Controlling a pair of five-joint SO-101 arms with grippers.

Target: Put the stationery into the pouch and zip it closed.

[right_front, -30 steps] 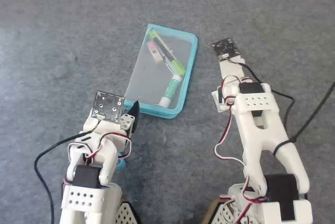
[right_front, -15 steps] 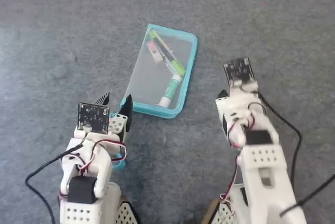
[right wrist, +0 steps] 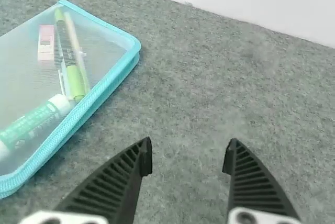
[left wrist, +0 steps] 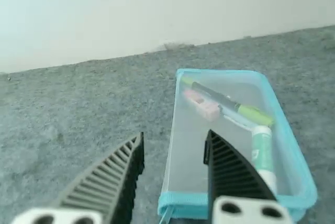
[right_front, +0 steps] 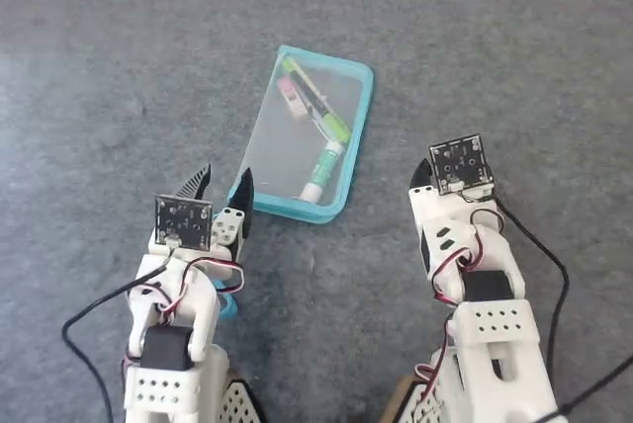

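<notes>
A clear pouch with a teal rim [right_front: 360, 136] lies flat on the grey mat, mid-table. Inside it lie a green pen [right_front: 322, 109], a pink eraser [right_front: 292, 95] and a white-and-green glue stick [right_front: 324, 168]. My left gripper [right_front: 224, 184] stands open just short of the pouch's near left corner, touching nothing. In the left wrist view the left gripper [left wrist: 174, 143] frames the pouch [left wrist: 293, 156] ahead. My right gripper [right wrist: 189, 148] is open over bare mat, to the right of the pouch [right wrist: 107, 82]. The pen [right wrist: 73, 64] and the glue stick [right wrist: 34, 122] show through the clear wall.
A white wall [left wrist: 157, 9] runs along the mat's far edge. Black cables [right_front: 539, 245] trail from both arms near the front. Bare grey mat [right_front: 119, 97] lies to the left, right and front of the pouch.
The left gripper has risen a little beside the pouch's near corner. The right gripper has risen and turned, still to the right of the pouch.
</notes>
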